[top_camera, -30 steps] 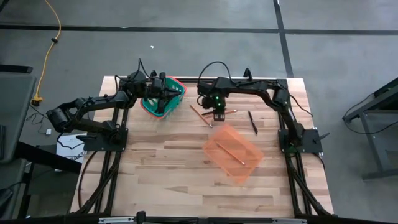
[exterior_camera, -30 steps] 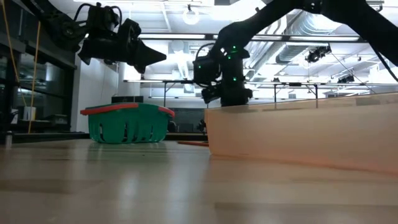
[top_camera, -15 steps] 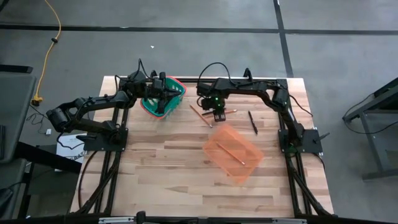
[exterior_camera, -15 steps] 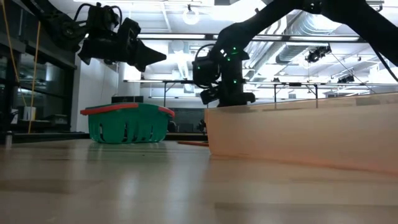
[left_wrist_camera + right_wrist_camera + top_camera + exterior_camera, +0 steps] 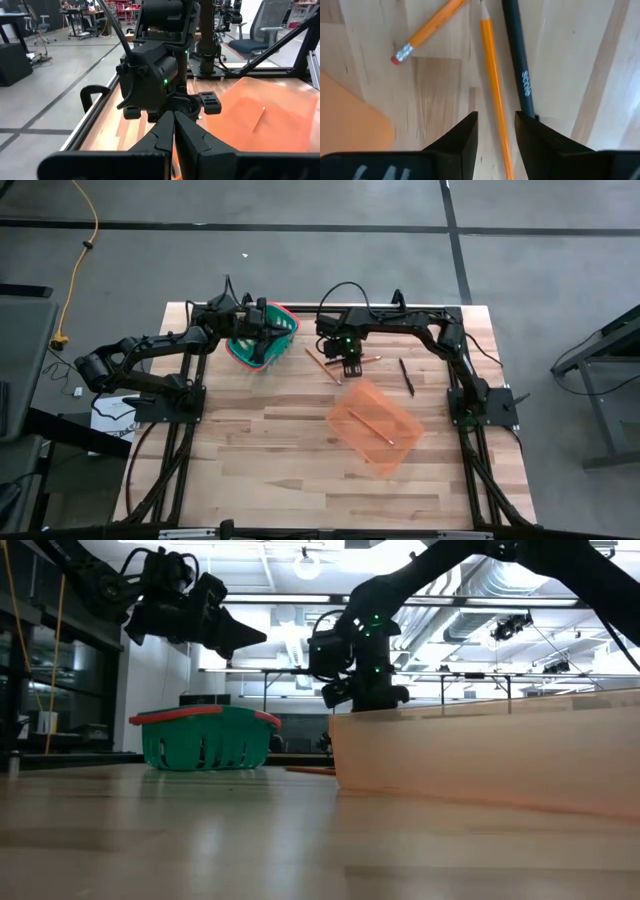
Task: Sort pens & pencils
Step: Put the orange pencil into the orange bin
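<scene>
The right claw (image 5: 493, 131) points down at the desk (image 5: 280, 440), fingers narrowly parted astride a pencil (image 5: 493, 85) lying beside a black pen (image 5: 519, 60). The left claw (image 5: 245, 636), pinched closed, hovers above the green basket (image 5: 205, 737). Another pencil (image 5: 369, 425) lies in the orange tray (image 5: 400, 442).

Orange-yellow wooden pencil (image 5: 495, 95) with pink eraser beside a slim black pen (image 5: 519, 60); pale striped wood-plank worktop (image 5: 270, 450); green mesh basket with red rim (image 5: 205, 735); translucent orange tray (image 5: 375, 423); dark arms.
</scene>
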`<state>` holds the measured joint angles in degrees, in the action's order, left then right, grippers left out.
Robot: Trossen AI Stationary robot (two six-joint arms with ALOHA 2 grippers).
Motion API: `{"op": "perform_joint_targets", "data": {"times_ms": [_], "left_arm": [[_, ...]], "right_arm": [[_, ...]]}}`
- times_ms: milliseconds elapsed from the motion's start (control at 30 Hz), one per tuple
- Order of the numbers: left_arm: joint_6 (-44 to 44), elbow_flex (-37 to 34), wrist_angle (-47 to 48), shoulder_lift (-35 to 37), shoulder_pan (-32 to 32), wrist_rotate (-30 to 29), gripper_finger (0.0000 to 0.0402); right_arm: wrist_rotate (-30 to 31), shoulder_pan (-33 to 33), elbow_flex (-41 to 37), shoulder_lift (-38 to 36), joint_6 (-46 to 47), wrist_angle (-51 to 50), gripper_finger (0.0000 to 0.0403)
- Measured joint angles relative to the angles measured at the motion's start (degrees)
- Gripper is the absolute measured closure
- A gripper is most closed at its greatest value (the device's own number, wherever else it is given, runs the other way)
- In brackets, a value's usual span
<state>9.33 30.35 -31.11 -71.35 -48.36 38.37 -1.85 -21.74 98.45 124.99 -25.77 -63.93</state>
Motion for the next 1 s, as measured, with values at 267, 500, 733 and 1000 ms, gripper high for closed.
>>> {"op": "perform_joint_targets", "data": {"times_ms": [267, 500, 733, 1000], "left_arm": [[0.80, 0.00, 1.77, 0.00, 0.00, -0.03, 0.0396], [0.82, 0.00, 1.75, 0.00, 0.00, -0.21, 0.0396], [0.93, 0.00, 1.75, 0.00, 0.00, -0.41, 0.0396], [1.54, 0.00, 1.59, 0.00, 0.00, -0.46, 0.0396]], "right_arm": [[1.73, -0.44, -6.50, -1.38, -0.97, 5.23, 0.0288], [1.41, -1.13, -7.60, -1.75, -2.19, 5.60, 0.0314], [1.43, -1.62, -7.91, -1.55, -2.65, 5.91, 0.0329], [3.13, -1.02, -14.05, -2.35, -2.77, 10.81, 0.0380]]}}
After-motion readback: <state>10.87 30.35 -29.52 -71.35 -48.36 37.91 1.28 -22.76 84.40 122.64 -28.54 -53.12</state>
